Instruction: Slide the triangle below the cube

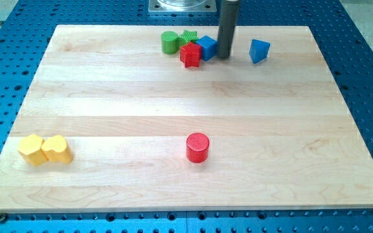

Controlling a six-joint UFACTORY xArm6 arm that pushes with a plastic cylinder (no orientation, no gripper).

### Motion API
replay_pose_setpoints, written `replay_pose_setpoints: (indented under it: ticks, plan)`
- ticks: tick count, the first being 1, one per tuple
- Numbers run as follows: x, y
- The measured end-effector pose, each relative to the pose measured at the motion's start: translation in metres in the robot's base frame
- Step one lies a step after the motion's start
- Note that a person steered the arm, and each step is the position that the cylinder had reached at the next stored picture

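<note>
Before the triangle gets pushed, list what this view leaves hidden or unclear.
1. Camera view: my tip stands right beside the blue cube; whether they touch cannot be told.
2. The green star-like block is partly hidden by the red block and the blue cube, though its star-shaped top shows.
3. The rod's upper part is cut off by the view's top.
4. The blue triangle shows only one side; its far faces are hidden.

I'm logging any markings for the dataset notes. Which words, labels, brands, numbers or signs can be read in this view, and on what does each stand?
None: no readable text, number or sign appears on the wooden board, the coloured blocks, the rod with my tip, or the blue perforated table.
</note>
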State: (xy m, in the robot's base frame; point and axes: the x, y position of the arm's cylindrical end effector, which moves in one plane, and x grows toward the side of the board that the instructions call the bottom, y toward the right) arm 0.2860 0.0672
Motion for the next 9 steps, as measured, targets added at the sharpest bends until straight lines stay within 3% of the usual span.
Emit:
replay_pose_setpoints:
  ticks: [1, 3, 4, 5, 6, 7, 8, 9]
  plan:
    - [0.002, -0.025]
    - [-0.032, 0.143]
    - [-0.057, 0.156]
    - [-0.004, 0.193]
    - [-0.006, 0.124]
    - [0.026, 0.050]
    - [0.026, 0.141]
    - [0.049, 0.176]
